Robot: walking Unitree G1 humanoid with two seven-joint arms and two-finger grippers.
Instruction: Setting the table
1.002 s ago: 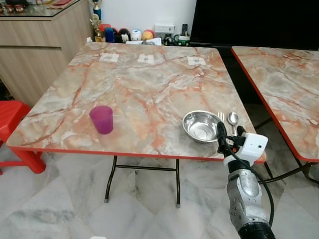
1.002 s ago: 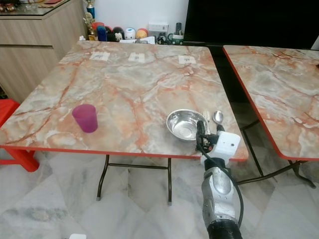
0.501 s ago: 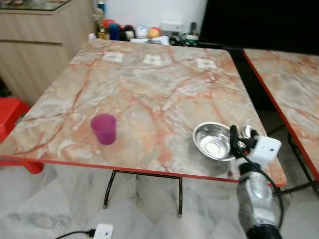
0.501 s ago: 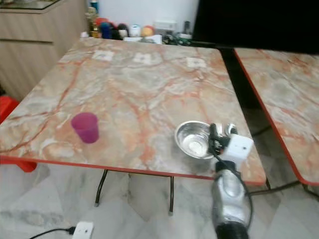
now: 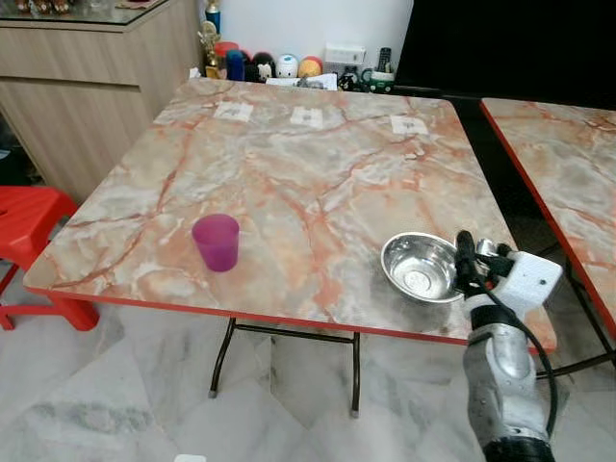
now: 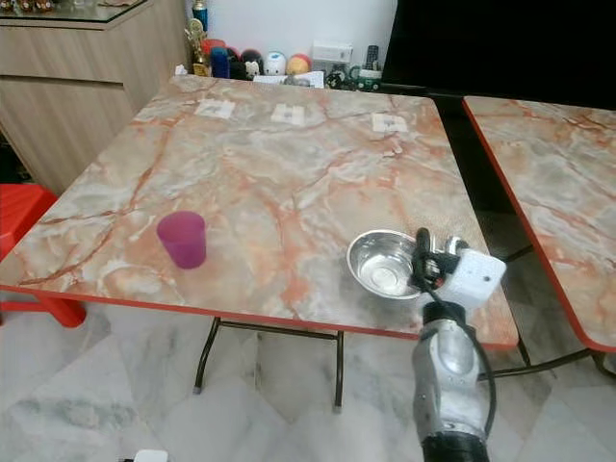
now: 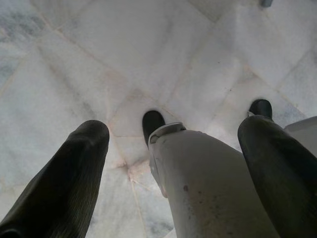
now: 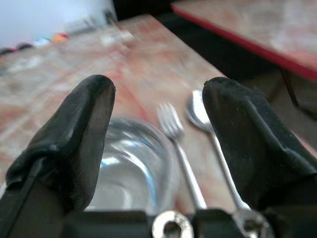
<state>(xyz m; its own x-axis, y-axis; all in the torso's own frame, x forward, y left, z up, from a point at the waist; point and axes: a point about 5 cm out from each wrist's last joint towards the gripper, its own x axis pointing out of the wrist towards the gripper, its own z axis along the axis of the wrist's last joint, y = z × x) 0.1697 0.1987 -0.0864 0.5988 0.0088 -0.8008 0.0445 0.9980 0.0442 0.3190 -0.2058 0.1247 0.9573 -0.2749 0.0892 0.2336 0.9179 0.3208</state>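
Right now a marble-patterned table (image 5: 289, 164) with a red edge stands on a pale marble floor (image 5: 125, 385), with a second table (image 5: 568, 154) of the same pattern off to the right, apart from it across a dark gap. A wooden cabinet (image 5: 87, 87) sits along the left, a red stool (image 5: 29, 231) just beside the table's near left corner, and small toys and bottles (image 5: 260, 67) line up against the white wall at the far end. On the table, a purple cup (image 5: 217, 242) stands upright near the front edge, well apart from the steel bowl (image 5: 420, 267) at the near right corner. Just beside the bowl on its right lie a fork (image 8: 177, 144) and a spoon (image 8: 210, 134), side by side, their long axes running away from the robot, heads at the far end and handles toward the front edge. The right gripper (image 5: 479, 260) hovers at that corner, fingers spread wide and holding nothing, framing the bowl's rim and the cutlery. The left gripper (image 7: 173, 148) hangs low over the floor, fingers open too, with the robot's leg between them.
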